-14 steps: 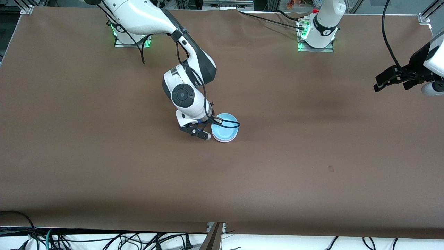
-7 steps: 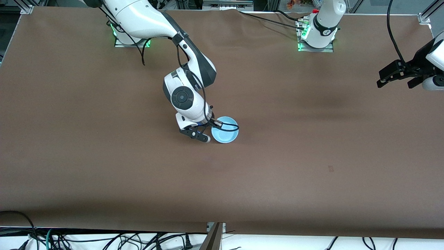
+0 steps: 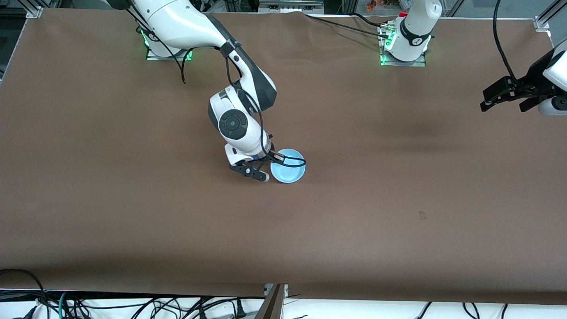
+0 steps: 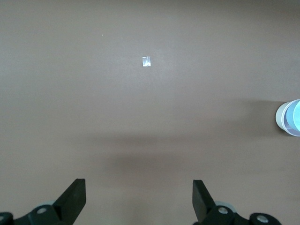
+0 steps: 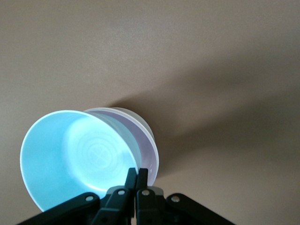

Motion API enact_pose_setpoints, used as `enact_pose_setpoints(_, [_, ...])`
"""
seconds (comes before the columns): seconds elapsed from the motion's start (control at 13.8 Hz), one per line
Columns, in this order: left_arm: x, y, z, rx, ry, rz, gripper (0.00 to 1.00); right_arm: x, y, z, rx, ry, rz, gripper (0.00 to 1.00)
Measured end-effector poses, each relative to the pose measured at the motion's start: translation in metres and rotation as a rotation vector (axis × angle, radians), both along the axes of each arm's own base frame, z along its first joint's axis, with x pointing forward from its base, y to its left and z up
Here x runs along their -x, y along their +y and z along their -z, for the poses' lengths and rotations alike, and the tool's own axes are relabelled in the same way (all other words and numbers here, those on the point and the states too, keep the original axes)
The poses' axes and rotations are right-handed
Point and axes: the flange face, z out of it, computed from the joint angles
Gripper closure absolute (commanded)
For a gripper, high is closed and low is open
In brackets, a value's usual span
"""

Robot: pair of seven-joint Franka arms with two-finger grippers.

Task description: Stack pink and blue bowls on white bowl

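The light blue bowl [image 3: 288, 172] sits tilted in the stack at mid-table, and my right gripper [image 3: 267, 175] is shut on its rim. In the right wrist view the blue bowl [image 5: 79, 154] leans inside a pale pink bowl [image 5: 149, 152], with the right gripper [image 5: 136, 171] pinching the blue rim. From the left wrist view the stack's white bowl [image 4: 281, 117] shows as a white wall below the blue. My left gripper [image 3: 505, 95] hangs open and empty over the table's left-arm end, and in its own view the left gripper [image 4: 139, 199] has only bare table between the fingers.
A brown mat [image 3: 398, 199] covers the whole table. A small pale scrap [image 4: 146, 61] lies on it toward the left arm's end. Cables run along the table edge nearest the front camera [image 3: 133, 305].
The blue bowl has settled lower into the stack, covering the white rim that showed a second ago. The left gripper has drifted slightly toward the bases' side, still open.
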Motion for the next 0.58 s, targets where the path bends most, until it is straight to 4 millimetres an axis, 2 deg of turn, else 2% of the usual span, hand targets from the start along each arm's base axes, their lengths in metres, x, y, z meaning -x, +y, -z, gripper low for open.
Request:
enact_pose_setpoints(0.29, [0.0004,0.0001,0.0003,0.0,0.003,0.0,0.0,0.0002,-0.0003,0.002,0.002,0.003,-0.002,1.0])
enact_pose_setpoints(0.36, [0.0004,0.0003,0.0003,0.0,0.003,0.0,0.0,0.0003,-0.0004,0.0034,0.003,0.004,-0.003,0.9])
enact_pose_setpoints(0.44, [0.0004,0.0007,0.0003,0.0,0.003,-0.001,0.0,0.0005,-0.0005,0.005,0.005,0.006,-0.004,0.7])
enact_pose_setpoints(0.51, [0.0004,0.0024,0.0003,0.0,0.003,-0.004,0.0,0.0006,-0.0007,0.0068,0.006,0.008,-0.004,0.36])
enact_pose_setpoints(0.58, [0.0003,0.0057,0.0003,-0.001,0.003,-0.01,0.0,0.0007,-0.0009,0.0081,0.007,0.009,-0.004,0.15])
